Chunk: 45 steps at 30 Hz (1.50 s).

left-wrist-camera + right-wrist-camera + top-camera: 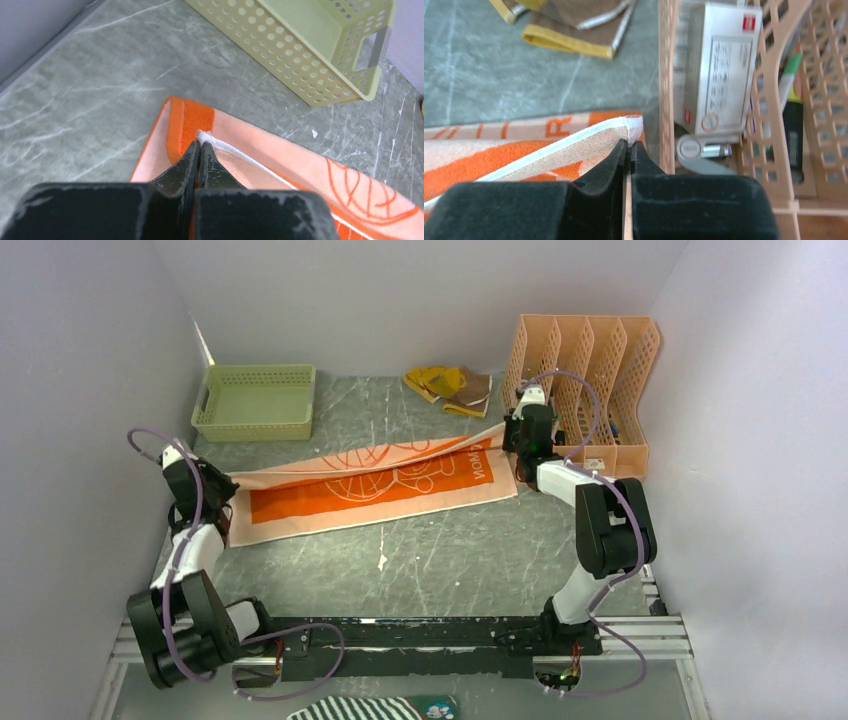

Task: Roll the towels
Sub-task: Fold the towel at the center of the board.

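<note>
The orange towel [370, 485] with a cream border lies stretched across the table, and its far long edge is lifted and folded toward the front. My left gripper [230, 485] is shut on that edge's left corner; the wrist view shows the gripper [199, 145] pinching the white hem of the towel [260, 155]. My right gripper [505, 432] is shut on the right corner, and in its own view the gripper [629, 144] pinches the hem of the towel [499, 155]. The yellow towel [450, 388] with brown print lies crumpled at the back, also seen as the yellow towel [569, 25].
A green perforated basket [255, 400] stands at the back left, close to the left gripper as the basket [310, 45]. A peach file organizer [590, 380] holding small items stands right beside the right gripper, the organizer [729, 150]. A striped cloth [370, 708] lies below the arm bases.
</note>
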Motion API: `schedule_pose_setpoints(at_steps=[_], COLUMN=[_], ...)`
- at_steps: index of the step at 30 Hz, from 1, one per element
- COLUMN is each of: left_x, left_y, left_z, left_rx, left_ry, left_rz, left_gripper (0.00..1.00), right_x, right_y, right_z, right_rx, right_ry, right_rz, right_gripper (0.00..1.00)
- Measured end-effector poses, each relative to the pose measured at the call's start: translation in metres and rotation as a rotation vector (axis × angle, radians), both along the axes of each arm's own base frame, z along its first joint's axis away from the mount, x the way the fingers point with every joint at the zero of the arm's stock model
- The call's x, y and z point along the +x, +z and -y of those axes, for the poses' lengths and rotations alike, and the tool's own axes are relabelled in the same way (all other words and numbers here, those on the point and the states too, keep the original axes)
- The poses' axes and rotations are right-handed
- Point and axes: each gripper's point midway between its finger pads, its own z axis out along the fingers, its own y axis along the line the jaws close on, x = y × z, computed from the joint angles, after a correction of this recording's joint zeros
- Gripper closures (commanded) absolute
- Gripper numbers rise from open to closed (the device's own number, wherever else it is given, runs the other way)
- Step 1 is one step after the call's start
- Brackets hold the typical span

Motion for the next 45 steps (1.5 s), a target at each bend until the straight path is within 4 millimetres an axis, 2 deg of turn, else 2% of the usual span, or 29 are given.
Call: schedule_pose_setpoints(at_steps=[6, 9, 18, 21, 23, 25, 26, 27, 29, 30, 31, 32, 33, 37, 39, 41, 42, 44, 45], left_x=[-0.033, -0.047, -0.07, -0.078, -0.082, -0.087, -0.089, -0.091, -0.097, -0.1, -0.102, -0.103, -0.103, -0.092, -0.083, -0.078, -0.075, -0.07, -0.067], left_y=[-0.005, -0.013, -0.041, -0.045, -0.047, -0.048, -0.048, -0.049, -0.05, -0.05, -0.048, -0.045, -0.038, 0.002, 0.028, 0.043, 0.049, 0.048, 0.045], left_z=[0.004, 0.003, 0.008, 0.009, 0.01, 0.011, 0.012, 0.013, 0.015, 0.016, 0.015, 0.015, 0.014, 0.009, 0.006, 0.004, 0.003, 0.004, 0.006], left_rx=[-0.055, -0.09, -0.213, -0.24, -0.254, -0.268, -0.275, -0.283, -0.302, -0.31, -0.315, -0.314, -0.314, -0.282, -0.248, -0.214, -0.194, -0.176, -0.172], left_ry=[0.1, 0.159, 0.282, 0.315, 0.332, 0.352, 0.359, 0.365, 0.382, 0.394, 0.406, 0.412, 0.417, 0.393, 0.361, 0.33, 0.309, 0.265, 0.236], left_rz=[-0.008, -0.038, -0.134, -0.155, -0.166, -0.173, -0.177, -0.184, -0.206, -0.223, -0.233, -0.238, -0.237, -0.195, -0.155, -0.132, -0.129, -0.157, -0.181], left_gripper=[0.93, 0.93, 0.93, 0.93, 0.93, 0.93, 0.91, 0.8, 0.5, 0.39, 0.28, 0.12, 0.08, 0.07, 0.07, 0.08, 0.11, 0.16, 0.23], right_x=[-0.032, -0.042, -0.063, -0.067, -0.07, -0.071, -0.072, -0.073, -0.076, -0.078, -0.08, -0.082, -0.084, -0.092, -0.093, -0.094, -0.095, -0.092, -0.09], right_y=[-0.033, -0.033, -0.026, -0.024, -0.023, -0.021, -0.02, -0.019, -0.018, -0.016, -0.014, -0.011, -0.007, 0.005, 0.008, 0.01, 0.011, 0.016, 0.021], right_z=[0.012, 0.012, 0.021, 0.023, 0.022, 0.017, 0.014, 0.013, 0.011, 0.01, 0.01, 0.01, 0.01, 0.035, 0.043, 0.045, 0.046, 0.044, 0.041], right_rx=[0.032, 0.055, 0.091, 0.098, 0.109, 0.13, 0.137, 0.144, 0.157, 0.164, 0.169, 0.176, 0.183, 0.159, 0.159, 0.165, 0.168, 0.183, 0.19], right_ry=[-0.081, -0.102, -0.165, -0.175, -0.177, -0.167, -0.158, -0.153, -0.147, -0.145, -0.146, -0.147, -0.148, -0.248, -0.288, -0.311, -0.318, -0.32, -0.313], right_rz=[-0.095, -0.1, -0.091, -0.088, -0.087, -0.084, -0.083, -0.083, -0.082, -0.079, -0.074, -0.068, -0.058, -0.024, -0.015, -0.016, -0.018, -0.013, -0.006], right_gripper=[1.0, 1.0, 1.0, 0.85, 0.64, 0.6, 0.59, 0.55, 0.52, 0.49, 0.46, 0.43, 0.42, 0.41, 0.4, 0.38, 0.33, 0.24, 0.21])
